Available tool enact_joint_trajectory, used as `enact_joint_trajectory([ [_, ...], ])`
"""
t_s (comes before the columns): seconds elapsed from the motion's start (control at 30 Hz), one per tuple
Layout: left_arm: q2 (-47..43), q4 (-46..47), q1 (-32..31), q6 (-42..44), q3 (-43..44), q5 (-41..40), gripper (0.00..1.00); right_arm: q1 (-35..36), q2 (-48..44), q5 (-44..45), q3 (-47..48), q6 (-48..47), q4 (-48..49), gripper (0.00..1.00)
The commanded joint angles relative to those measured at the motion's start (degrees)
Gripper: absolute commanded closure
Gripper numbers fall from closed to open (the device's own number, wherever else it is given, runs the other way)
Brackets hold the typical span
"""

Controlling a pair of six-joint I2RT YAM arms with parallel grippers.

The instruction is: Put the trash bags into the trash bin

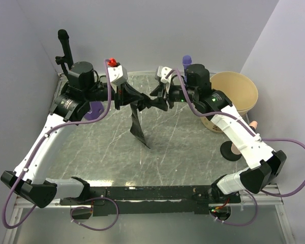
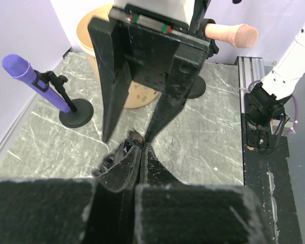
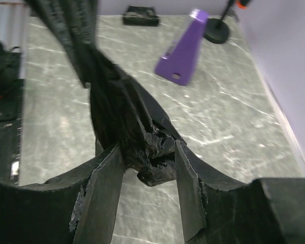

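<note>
One black crinkly trash bag (image 1: 138,126) hangs above the table's middle, its lower end near the marble top. My left gripper (image 1: 144,103) is shut on the bag's bunched top (image 2: 113,158), fingertips pressed together (image 2: 141,147). My right gripper (image 1: 155,99) faces it from the right, and its jaws stand open on either side of the same bunched top (image 3: 153,152); the film brushes the left finger (image 3: 108,175). The tan trash bin (image 1: 237,93) stands at the back right, behind the right arm. In the left wrist view the bin (image 2: 94,30) shows behind the right gripper (image 2: 128,137).
A purple microphone on a black stand (image 2: 38,84) and a pink microphone (image 2: 233,35) stand near the bin. A purple wedge (image 3: 184,48) lies at the back left, with a red-topped stand (image 1: 111,62) and a black microphone (image 1: 64,46) behind. A black round base (image 1: 230,151) sits at the right.
</note>
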Motion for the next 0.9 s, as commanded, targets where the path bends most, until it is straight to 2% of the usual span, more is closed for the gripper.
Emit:
enact_joint_trajectory([
  [0.0,0.15,-1.17,-0.26,2.83,3.22,3.07,0.99,0.01,-0.82,-8.16,0.00,-0.90,1.48,0.49],
  [0.27,4.19,-6.88,-0.26,4.77,9.89,6.68,0.99,0.01,0.50,-8.50,0.08,1.12,6.74,0.48],
  [0.43,5.51,-8.03,-0.26,6.17,11.31,6.50,0.99,-0.43,0.59,-17.81,-1.49,9.19,10.95,0.70],
  [0.53,6.22,-4.80,0.09,5.48,9.56,4.40,0.99,-0.78,-1.25,-21.69,-3.25,14.81,13.51,0.96],
  [0.57,6.57,-3.82,0.53,4.86,8.95,3.87,0.99,-1.39,-2.13,-23.01,-4.12,17.53,14.91,1.00],
  [0.63,8.32,0.39,0.88,3.54,8.24,-1.73,0.99,-3.84,-3.97,-25.64,-6.76,27.52,19.82,1.00],
  [0.67,9.63,1.71,1.14,3.36,8.58,-4.28,0.91,-5.16,-4.07,-26.09,-7.38,31.84,21.41,1.00],
  [0.7,10.95,4.33,1.15,1.71,9.28,-9.44,0.69,-6.83,-3.98,-27.05,-7.99,36.85,23.60,1.00],
  [0.77,14.37,8.65,1.23,-1.72,13.13,-20.16,0.43,-10.35,-3.89,-24.88,-9.49,45.82,27.21,1.00],
  [0.87,19.39,11.38,1.24,-4.10,23.67,-33.63,0.36,-15.71,-3.98,-13.47,-10.81,54.98,24.00,1.00],
])
